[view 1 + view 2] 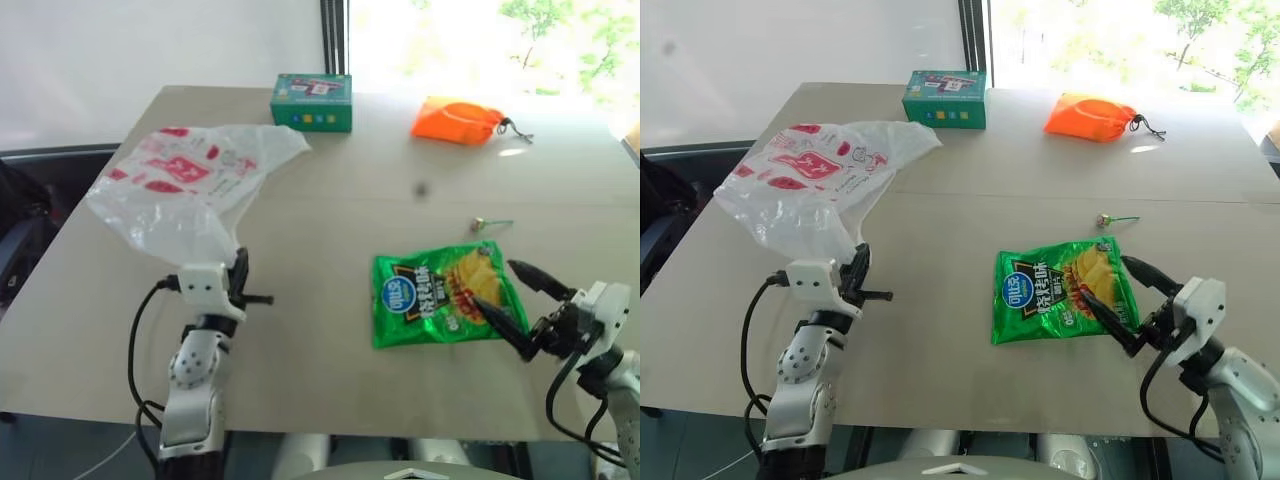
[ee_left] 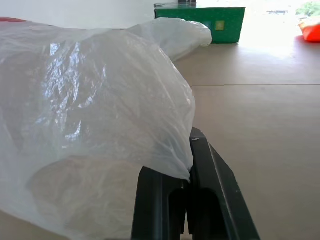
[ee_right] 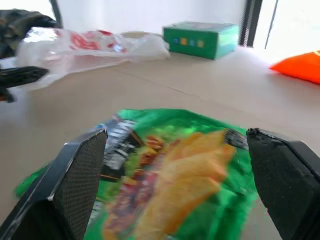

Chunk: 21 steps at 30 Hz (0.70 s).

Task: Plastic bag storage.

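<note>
the bag (image 1: 185, 185) lies on the surface (image 1: 320, 330) toward its left edge, spread from near the far left corner down to the left claw (image 1: 238, 272). the left claw is closed tight on the bag's near end, film pinched between its fingers (image 2: 220, 200). a green box (image 1: 313, 101) stands at the far edge, just past the bag's far tip. a chip packet (image 1: 445, 297) lies flat near the front edge, right of centre. an orange pouch (image 1: 457, 120) sits toward the far right corner. the right claw (image 1: 512, 300) is spread wide with nothing in it, its fingers on either side of the packet's right end.
</note>
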### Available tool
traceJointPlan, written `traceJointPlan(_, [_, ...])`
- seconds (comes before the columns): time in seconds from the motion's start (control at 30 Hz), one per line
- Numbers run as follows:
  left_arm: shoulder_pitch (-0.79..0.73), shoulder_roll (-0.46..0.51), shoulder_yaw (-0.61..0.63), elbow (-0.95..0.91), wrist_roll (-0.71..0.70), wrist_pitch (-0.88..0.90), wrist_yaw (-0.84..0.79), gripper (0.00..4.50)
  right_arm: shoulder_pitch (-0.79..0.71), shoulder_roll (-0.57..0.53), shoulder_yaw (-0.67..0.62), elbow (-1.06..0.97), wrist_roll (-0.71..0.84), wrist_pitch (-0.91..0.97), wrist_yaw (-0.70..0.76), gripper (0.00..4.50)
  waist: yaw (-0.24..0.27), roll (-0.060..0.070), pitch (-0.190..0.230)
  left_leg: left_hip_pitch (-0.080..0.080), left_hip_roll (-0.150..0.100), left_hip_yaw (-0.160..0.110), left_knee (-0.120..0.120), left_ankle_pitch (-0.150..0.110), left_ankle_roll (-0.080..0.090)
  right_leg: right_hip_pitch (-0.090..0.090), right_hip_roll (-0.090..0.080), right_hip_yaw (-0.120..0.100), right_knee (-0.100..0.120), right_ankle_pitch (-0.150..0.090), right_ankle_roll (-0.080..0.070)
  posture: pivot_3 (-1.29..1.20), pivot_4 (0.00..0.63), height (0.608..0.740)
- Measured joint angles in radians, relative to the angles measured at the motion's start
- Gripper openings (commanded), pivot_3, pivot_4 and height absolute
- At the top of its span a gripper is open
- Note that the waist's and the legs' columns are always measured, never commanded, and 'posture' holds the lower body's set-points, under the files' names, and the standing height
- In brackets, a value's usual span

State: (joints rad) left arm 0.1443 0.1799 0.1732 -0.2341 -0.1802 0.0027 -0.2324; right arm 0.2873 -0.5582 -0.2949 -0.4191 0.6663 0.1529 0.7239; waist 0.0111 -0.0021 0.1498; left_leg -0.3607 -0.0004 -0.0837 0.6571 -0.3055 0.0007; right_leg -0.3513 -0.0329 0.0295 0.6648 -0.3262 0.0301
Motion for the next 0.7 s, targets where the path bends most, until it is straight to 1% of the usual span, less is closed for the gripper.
traceJointPlan(0.2, [0.072,0.014,0.01,-0.03,-0.005,-0.001,-0.023,0.06,-0.054,-0.063,-0.016,0.001,0.203,0.324,-0.117,4.5,0.002,0.0,0.0,-0.001,0.0,0.0,0.0,0.0,0.0,-0.001,0.0,0.0,0.0,0.0,0.0,0.0,0.15,0.74])
traceJointPlan(0.4, [0.142,0.015,-0.001,-0.08,-0.021,-0.002,-0.058,0.06,-0.113,-0.144,-0.018,0.005,0.428,0.612,-0.144,4.5,0.001,0.0,0.0,-0.002,0.0,0.0,0.001,-0.002,0.004,-0.001,0.0,0.0,0.0,0.0,0.0,0.0,0.15,0.74])
traceJointPlan(0.5, [0.179,0.015,-0.017,-0.096,-0.03,-0.003,-0.078,0.06,-0.162,-0.151,0.01,0.031,0.441,0.681,-0.159,4.5,0.0,0.0,0.0,-0.001,0.0,0.0,0.001,-0.003,0.005,-0.001,0.001,0.0,0.001,0.0,0.0,0.0,0.15,0.74])
traceJointPlan(0.6, [0.207,0.019,-0.016,-0.101,-0.03,-0.009,-0.087,0.06,-0.221,-0.149,0.067,0.076,0.432,0.733,-0.16,4.5,0.0,0.0,0.0,-0.001,0.0,0.0,0.002,-0.003,0.005,-0.001,0.001,0.0,0.001,0.0,0.0,0.0,0.15,0.74])
traceJointPlan(0.7, [0.214,0.027,-0.013,-0.099,-0.029,-0.015,-0.089,0.06,-0.27,-0.119,0.1,0.086,0.436,0.766,-0.164,4.5,0.0,0.0,0.0,-0.002,0.0,-0.001,0.002,-0.003,0.005,-0.001,0.001,-0.001,0.001,0.0,0.0,0.0,0.15,0.74])
